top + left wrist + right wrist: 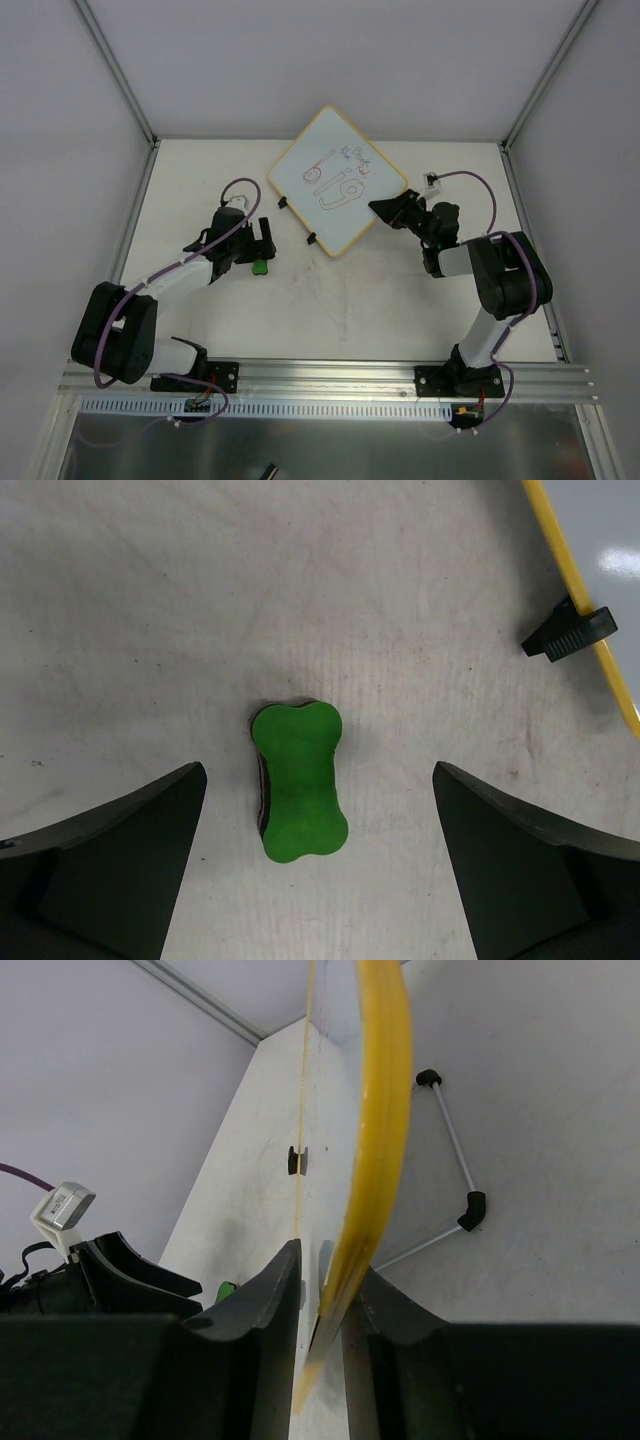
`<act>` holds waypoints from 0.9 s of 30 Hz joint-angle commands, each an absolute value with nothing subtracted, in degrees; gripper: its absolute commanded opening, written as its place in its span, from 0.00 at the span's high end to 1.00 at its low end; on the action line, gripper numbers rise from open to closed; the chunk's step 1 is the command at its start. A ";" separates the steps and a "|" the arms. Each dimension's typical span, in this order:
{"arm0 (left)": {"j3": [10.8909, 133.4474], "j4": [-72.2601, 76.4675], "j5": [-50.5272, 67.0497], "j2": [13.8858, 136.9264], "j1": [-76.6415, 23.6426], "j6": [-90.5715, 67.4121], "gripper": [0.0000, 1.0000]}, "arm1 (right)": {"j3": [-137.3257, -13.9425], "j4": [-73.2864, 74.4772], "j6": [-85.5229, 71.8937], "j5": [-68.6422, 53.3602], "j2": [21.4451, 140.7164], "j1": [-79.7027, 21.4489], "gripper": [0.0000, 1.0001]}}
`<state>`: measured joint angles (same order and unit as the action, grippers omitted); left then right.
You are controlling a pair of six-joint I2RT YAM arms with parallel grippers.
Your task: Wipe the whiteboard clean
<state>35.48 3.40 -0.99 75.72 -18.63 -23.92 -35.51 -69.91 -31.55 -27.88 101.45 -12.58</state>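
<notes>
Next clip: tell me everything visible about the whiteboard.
The whiteboard is square with rounded corners, a glossy white face and a thin yellow frame. Red and blue scribbles cover it. Two black clips sit on its near-left edge. Turned like a diamond, far on the table, its near-right edge is clamped by the right gripper.

Green bone-shaped eraser [298, 780] lies flat on the table [150, 600]; its surface pale, lightly scuffed.

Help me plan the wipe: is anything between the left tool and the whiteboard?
Nothing visible does. Only bare table separates the left tool from the whiteboard, whose black clips sit on that edge. The green eraser lies below the open tool.
</notes>
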 commanded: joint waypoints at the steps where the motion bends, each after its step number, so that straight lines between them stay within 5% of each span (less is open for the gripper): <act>1: 40.15 -1.91 -4.12 77.16 -20.56 -21.45 0.02 | -37.44 -72.33 -31.55 -28.48 101.78 -12.57 0.77; 8: 42.80 -8.86 -8.25 77.87 -21.44 -21.36 0.02 | -37.79 -72.25 -31.29 -28.74 102.48 -12.57 0.78; 15: 44.91 -12.13 -10.37 81.38 -22.06 -20.48 0.11 | -38.41 -72.16 -31.82 -29.18 103.18 -12.83 1.00; 23: 45.26 -12.13 -9.84 81.91 -22.85 -18.63 0.16 | -38.50 -72.16 -31.55 -29.18 103.36 -13.01 1.00; 27: 46.58 -12.39 -9.15 84.02 -22.94 -17.93 0.31 | -38.50 -72.16 -31.64 -29.44 103.36 -12.92 1.00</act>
<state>43.86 -11.46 -8.54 82.41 -22.33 -19.84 -36.71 -70.11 -34.13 -28.99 102.83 -12.62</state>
